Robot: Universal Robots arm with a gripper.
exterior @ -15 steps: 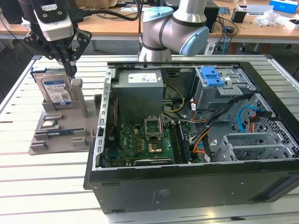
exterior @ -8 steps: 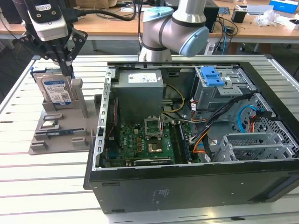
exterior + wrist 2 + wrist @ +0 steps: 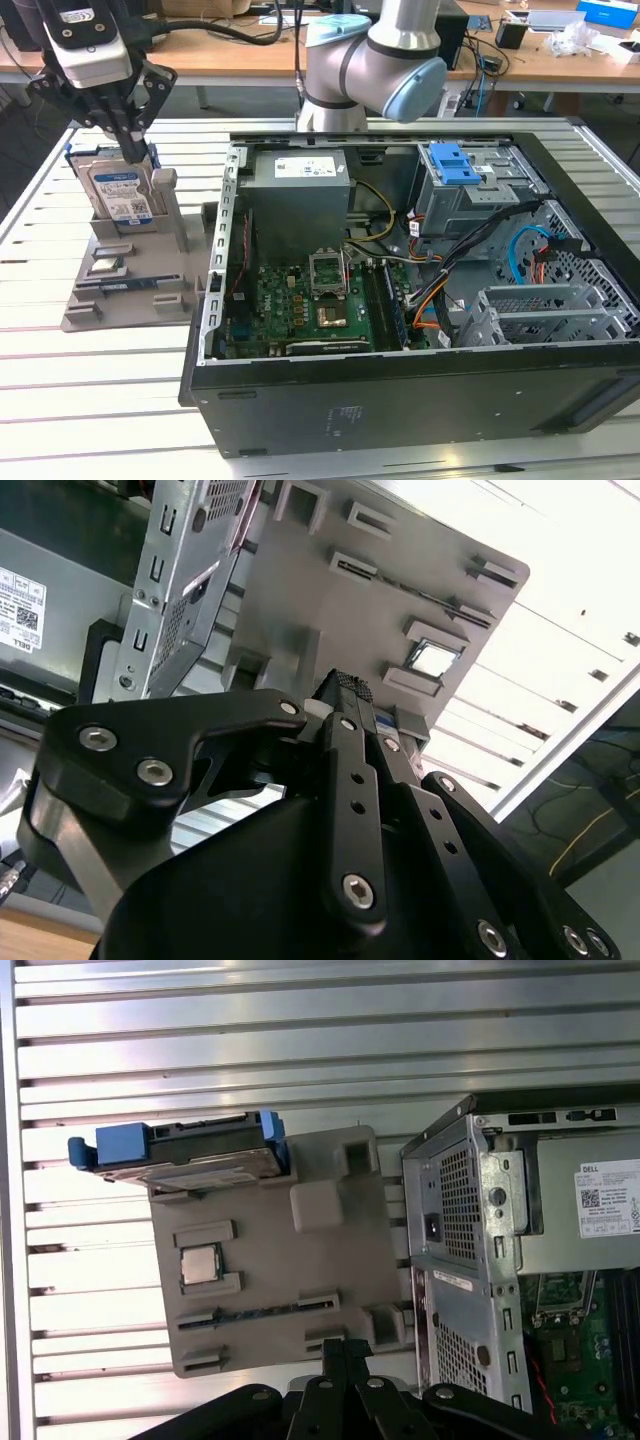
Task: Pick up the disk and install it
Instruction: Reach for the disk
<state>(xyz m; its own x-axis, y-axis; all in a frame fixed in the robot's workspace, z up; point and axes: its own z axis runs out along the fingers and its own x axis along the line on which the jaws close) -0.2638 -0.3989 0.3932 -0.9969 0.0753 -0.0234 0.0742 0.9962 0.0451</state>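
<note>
In the exterior view the hand hangs over the far end of a grey holder, and the disk lies from it at about six o'clock, close beneath the fingertips. Whether tip and disk touch I cannot tell. The fingers are drawn together into one narrow black point, with nothing between them.

The disk stands on edge in a slot of the holder. Its broad labelled face is turned toward the exterior camera, and its thin upper edge runs along the nine-to-three line of that view. It is a flat silver metal slab with a white-and-blue paper label, clipped in a blue plastic frame whose ends stick out at both sides. It is smooth, hard and square-cornered.

The holder is matt grey plastic with moulded pockets, and one pocket holds a small shiny square chip. It rests on a bench of ribbed pale metal slats. At three o'clock from the holder lies the open computer case, black-walled with bare steel inside.
</note>
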